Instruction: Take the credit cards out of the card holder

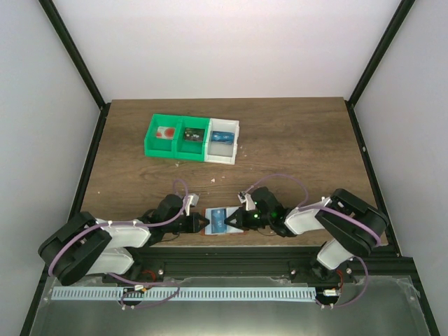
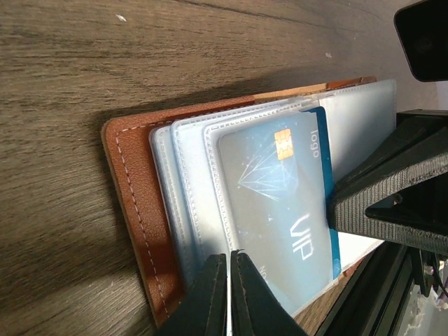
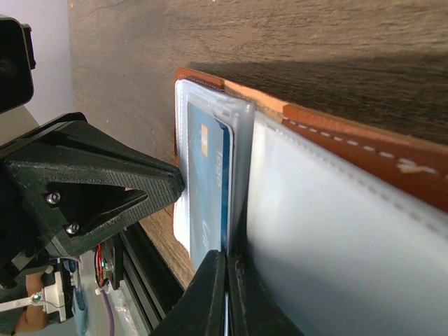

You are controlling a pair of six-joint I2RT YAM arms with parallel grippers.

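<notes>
Lying open at the desk's (image 1: 301, 140) near edge, the holder (image 1: 222, 222) has a blue card (image 2: 280, 196) in its pocket: removal barely begun. Left claw (image 2: 229, 260) and right claw (image 3: 226, 262) are closed at its edges; whether they pinch anything is unclear. Wrist views alone show the card's chip (image 2: 283, 143); overhead alone shows bins (image 1: 175, 152).

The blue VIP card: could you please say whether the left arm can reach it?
Probably yes: the left end effector is shut at the edge of the blue VIP card, though a clear pocket covers it.
</notes>
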